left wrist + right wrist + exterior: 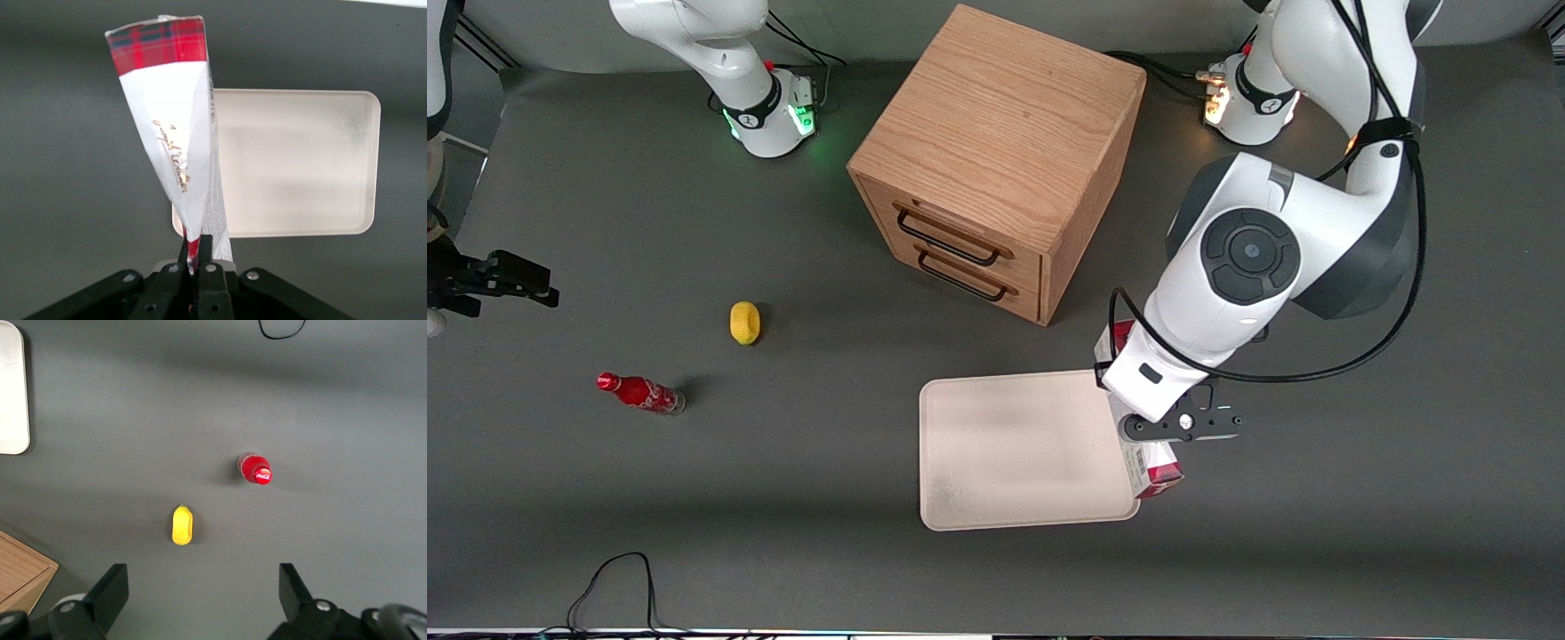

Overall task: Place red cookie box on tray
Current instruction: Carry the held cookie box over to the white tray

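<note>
My gripper [195,261] pinches the red cookie box [175,133], lifted at the tray [300,167] edge; setting down remains.

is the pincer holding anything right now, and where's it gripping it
Yes. The pincer is shut on the red cookie box, pinching one narrow red edge at the carton's end, with the box at the edge of the tray.

The working left arm reaches high over the edge of the tray, wrist angled downward, its gripper [193,261] clamped tight on the narrow edge of the red cookie box [175,127].
</note>
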You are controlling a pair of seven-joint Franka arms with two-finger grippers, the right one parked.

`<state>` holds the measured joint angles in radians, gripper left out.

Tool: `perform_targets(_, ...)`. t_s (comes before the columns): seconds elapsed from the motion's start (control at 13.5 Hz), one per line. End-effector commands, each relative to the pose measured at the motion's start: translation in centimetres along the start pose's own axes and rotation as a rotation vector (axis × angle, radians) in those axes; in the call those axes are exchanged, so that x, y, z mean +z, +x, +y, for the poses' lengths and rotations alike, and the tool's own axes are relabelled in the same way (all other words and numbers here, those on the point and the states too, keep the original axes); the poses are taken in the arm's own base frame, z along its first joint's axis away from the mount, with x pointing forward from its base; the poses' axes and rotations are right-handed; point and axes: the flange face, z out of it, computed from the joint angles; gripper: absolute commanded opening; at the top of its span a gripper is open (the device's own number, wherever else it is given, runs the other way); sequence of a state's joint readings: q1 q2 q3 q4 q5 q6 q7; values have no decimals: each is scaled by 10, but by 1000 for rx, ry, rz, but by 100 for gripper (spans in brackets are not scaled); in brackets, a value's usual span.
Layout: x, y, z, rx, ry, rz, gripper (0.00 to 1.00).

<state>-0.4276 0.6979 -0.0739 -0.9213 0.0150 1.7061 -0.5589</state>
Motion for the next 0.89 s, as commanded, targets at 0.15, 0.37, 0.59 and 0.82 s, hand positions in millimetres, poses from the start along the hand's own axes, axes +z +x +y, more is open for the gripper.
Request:
perform_targets(0.15,92,10,-1,19,52,-15,0)
perform_targets(0.37,146,12,-6,72,61,-35,0)
perform_targets(0.59,179,10,-8,122,74,-73,0)
perform_targets(0.82,211,6,-4,123,72,-78,0)
